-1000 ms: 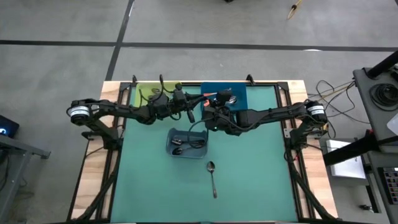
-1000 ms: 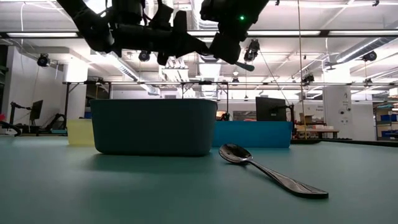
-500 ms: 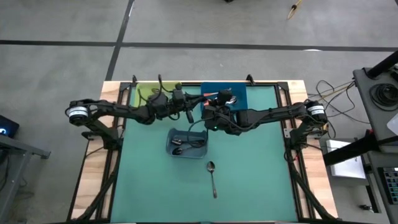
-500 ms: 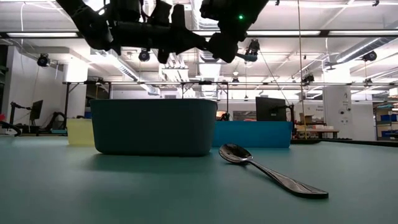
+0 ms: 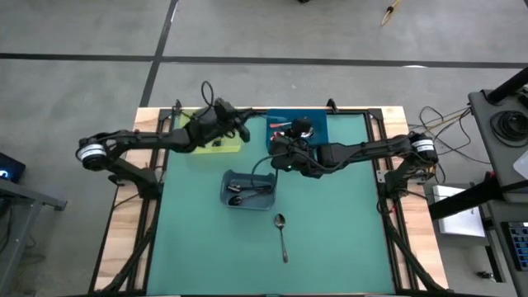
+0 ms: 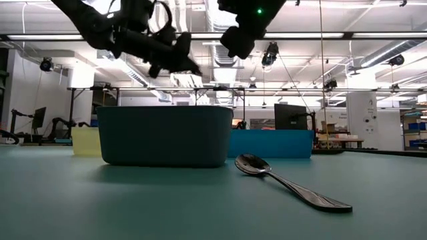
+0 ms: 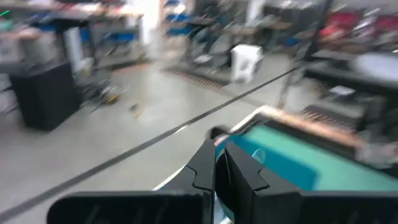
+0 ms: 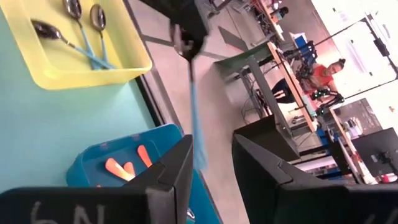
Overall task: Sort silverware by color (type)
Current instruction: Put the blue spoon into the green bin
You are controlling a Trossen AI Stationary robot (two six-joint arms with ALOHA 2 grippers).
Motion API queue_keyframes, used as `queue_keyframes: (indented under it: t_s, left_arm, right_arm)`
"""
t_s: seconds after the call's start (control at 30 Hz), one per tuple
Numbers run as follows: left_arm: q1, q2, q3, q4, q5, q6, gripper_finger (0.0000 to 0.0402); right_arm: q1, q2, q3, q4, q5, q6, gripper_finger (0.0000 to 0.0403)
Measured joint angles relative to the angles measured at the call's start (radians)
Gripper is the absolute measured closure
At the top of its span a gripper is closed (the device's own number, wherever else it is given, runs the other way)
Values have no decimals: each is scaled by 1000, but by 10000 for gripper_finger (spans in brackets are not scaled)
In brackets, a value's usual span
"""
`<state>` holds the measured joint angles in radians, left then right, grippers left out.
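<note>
My left gripper is high over the right end of the yellow bin and is shut on a spoon with a light-blue handle. The right wrist view shows that gripper with the spoon. The yellow bin holds three blue-handled spoons. The blue bin holds orange-handled spoons. My right gripper is open and holds nothing, high beside the blue bin's near edge. One dark metal spoon lies flat on the mat. My left gripper pinches the blue-handled spoon between its two shut fingers at the bowl end. The light-blue handle sticks out free from the fingers toward my right gripper. The spoon is lifted clear, high above the bins.
A grey bin with dark spoons stands mid-table; in the low view it fills the middle. The dark spoon lies just right of it there. The green mat lies open near the front edge. A person sits far off in the room.
My left gripper has drawn away from my right gripper, toward the table's left and far edge. It has swung round and now hangs over the yellow bin's right end. My right arm has stayed in place.
</note>
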<state>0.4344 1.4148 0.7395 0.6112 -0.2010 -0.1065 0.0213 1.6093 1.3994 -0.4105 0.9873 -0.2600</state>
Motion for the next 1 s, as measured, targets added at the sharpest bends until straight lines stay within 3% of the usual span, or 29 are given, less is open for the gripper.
queue_keyframes:
  t_s: [0.33, 0.57, 0.73, 0.87, 1.0]
  left_arm:
    - [177, -232, -1, -392, 0, 21, 401]
    - [296, -409, 3, -741, -5, 32, 401]
    - [347, -451, 2, -908, -22, 15, 402]
    - [359, -453, 1, -965, -98, 11, 402]
    - [364, -434, -2, -993, -104, 8, 401]
  right_arm:
    - [-90, -22, 0, 4, -14, 7, 300]
    - [-205, -24, -19, 0, -219, 53, 296]
    - [-250, -24, -23, -4, -242, 92, 299]
    - [-258, -24, -23, -3, -247, 96, 302]
    - [-260, -24, -29, 0, -261, 122, 303]
